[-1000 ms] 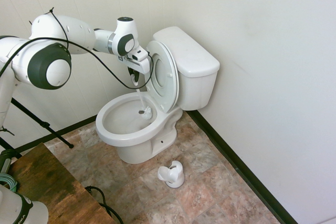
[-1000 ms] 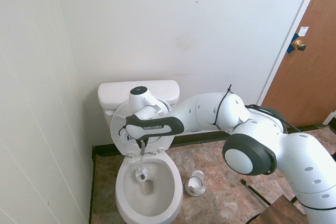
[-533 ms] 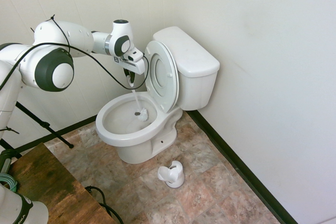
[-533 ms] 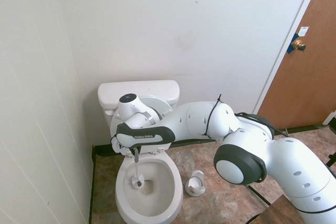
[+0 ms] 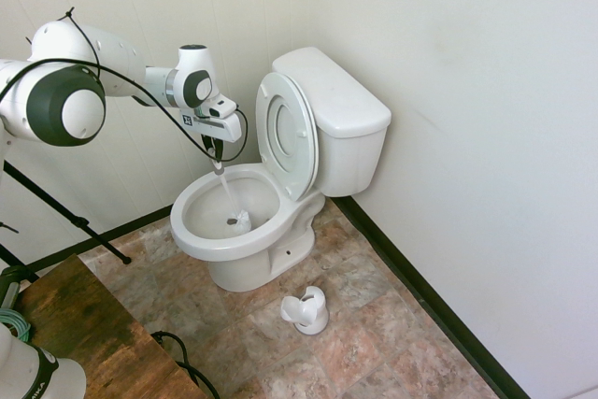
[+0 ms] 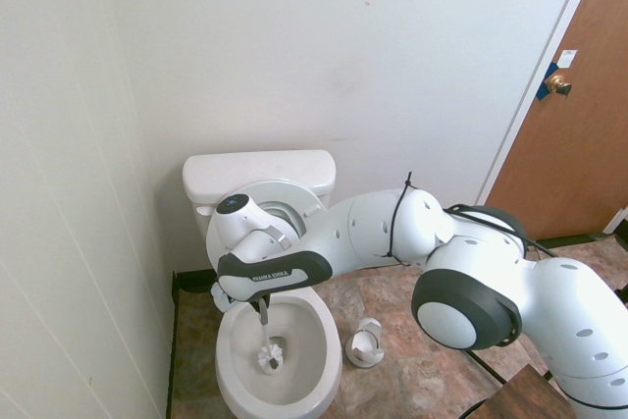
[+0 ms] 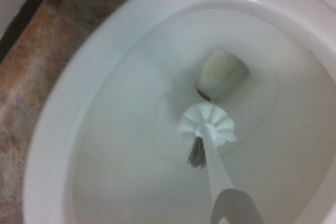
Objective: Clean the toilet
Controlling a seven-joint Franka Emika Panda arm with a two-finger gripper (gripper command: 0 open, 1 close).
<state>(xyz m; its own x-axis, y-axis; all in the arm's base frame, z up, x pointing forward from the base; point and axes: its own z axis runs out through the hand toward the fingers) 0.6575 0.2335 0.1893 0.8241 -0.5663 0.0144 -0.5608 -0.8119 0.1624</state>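
My claw (image 5: 214,149) is pinching the grey grip of a white toilet brush (image 7: 214,163) above the open toilet (image 5: 234,217), and the brush hangs at a tilt, bristles down, inside the bowl. Its head is a round white fan with one dark grey tuft at the side, and it sits near the drain opening (image 7: 222,74), which shows some brownish stain at its edge. The toilet stands on the mottled stone-patterned floor (image 5: 364,324) near the wall, its tank (image 5: 338,109) at the back and its lid (image 5: 286,135) raised, leaning toward the tank. Beside the toilet, apart from its base, I see the white brush holder (image 5: 306,310) standing on the floor. A brown wooden worktop (image 5: 98,343) lies across the floor from the holder, and a brown door (image 6: 574,134) with a brass knob (image 6: 558,85) is well apart from the toilet.
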